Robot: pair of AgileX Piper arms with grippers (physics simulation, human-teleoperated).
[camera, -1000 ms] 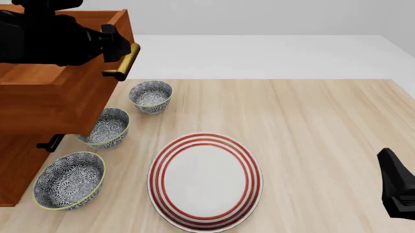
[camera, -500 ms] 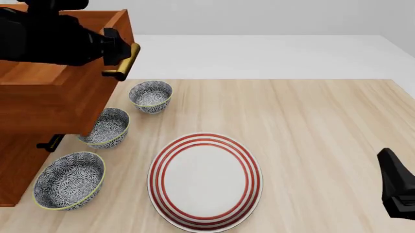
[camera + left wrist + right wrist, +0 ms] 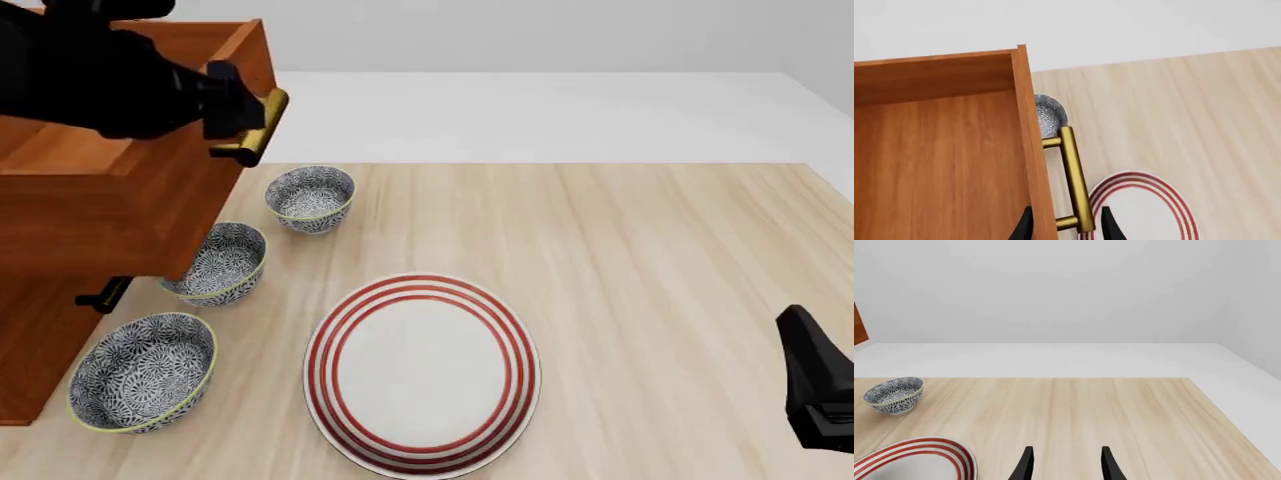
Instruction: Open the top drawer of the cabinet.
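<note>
The cabinet (image 3: 34, 350) stands at the table's left edge. Its top drawer (image 3: 120, 200) is pulled out over the bowls, and its box-like wooden inside (image 3: 941, 165) shows in the left wrist view. The brass bar handle (image 3: 256, 125) is on the drawer front, and it also shows in the left wrist view (image 3: 1074, 175). My left gripper (image 3: 227, 100) is open above the drawer. Its fingertips (image 3: 1107, 227) straddle the drawer front and the handle's near end without pinching them. My right gripper (image 3: 817, 395) is open and empty at the front right of the table, and it also shows in its own wrist view (image 3: 1066, 467).
Three patterned bowls (image 3: 310, 197), (image 3: 220, 262), (image 3: 143, 372) stand in a row beside and partly under the open drawer. A red-ringed white plate (image 3: 422, 372) lies at front centre. A lower drawer handle (image 3: 103, 297) sticks out below.
My left gripper has hardly moved and is still at the brass handle. The drawer, the bowls, the plate and the right arm have not moved.
</note>
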